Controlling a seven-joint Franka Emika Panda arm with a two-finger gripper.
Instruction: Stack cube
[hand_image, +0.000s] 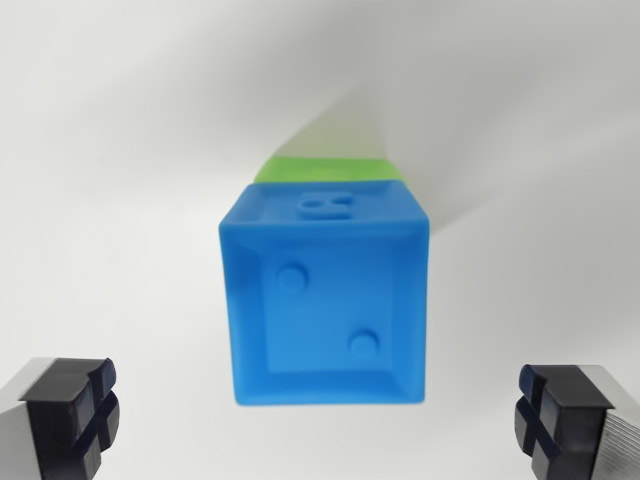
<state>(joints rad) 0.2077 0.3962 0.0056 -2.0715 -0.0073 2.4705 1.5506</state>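
dark padded fingertips (75, 410) sit low at both corners, the gripper (320, 415) spread wide and holding nothing. between and above them, untouched, the blue plastic cube with two raised dots (328, 300) rests on the green plastic cube (325, 168), on the white tabletop (110, 200).

Wide open lane around the stack.
Opaque blue plastic cube (328, 295) atop green cube (325, 168) stands centred; bare white tabletop (120, 180) either side, spread fingertips (70, 410) clear.
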